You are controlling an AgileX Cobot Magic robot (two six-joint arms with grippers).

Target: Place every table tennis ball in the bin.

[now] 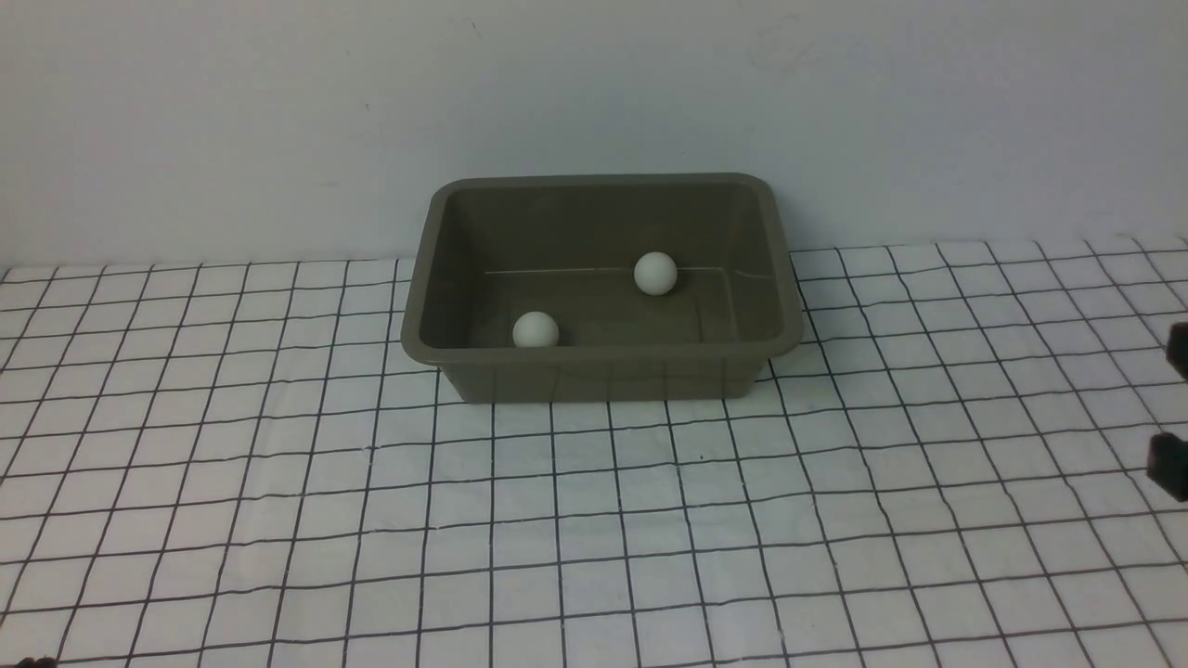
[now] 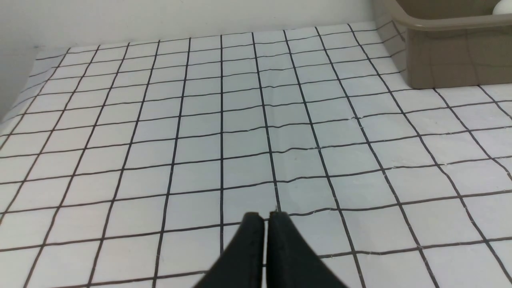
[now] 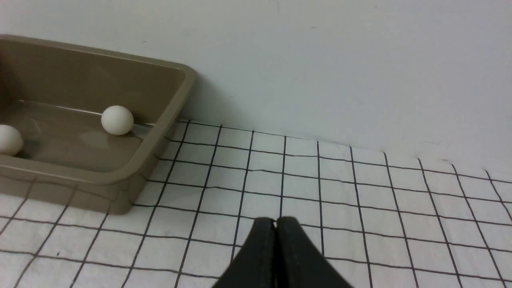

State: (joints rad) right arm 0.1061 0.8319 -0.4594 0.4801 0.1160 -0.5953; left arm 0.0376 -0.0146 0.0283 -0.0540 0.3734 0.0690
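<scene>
The olive-brown bin (image 1: 603, 352) stands at the back of the table, near the wall. Both white table tennis balls lie inside it: one (image 1: 535, 330) near the front left, the other (image 1: 655, 274) against the far wall. The right wrist view shows the same two balls (image 3: 117, 120) (image 3: 8, 140) in the bin (image 3: 80, 176). My right gripper (image 3: 275, 221) is shut and empty, high over the cloth to the right of the bin. My left gripper (image 2: 266, 216) is also shut and empty, over the cloth left of the bin (image 2: 452, 64).
A white cloth with a black grid (image 1: 594, 520) covers the table, and a plain wall (image 1: 594, 93) rises right behind the bin. Dark parts of my right arm (image 1: 1171, 464) show at the right edge of the front view.
</scene>
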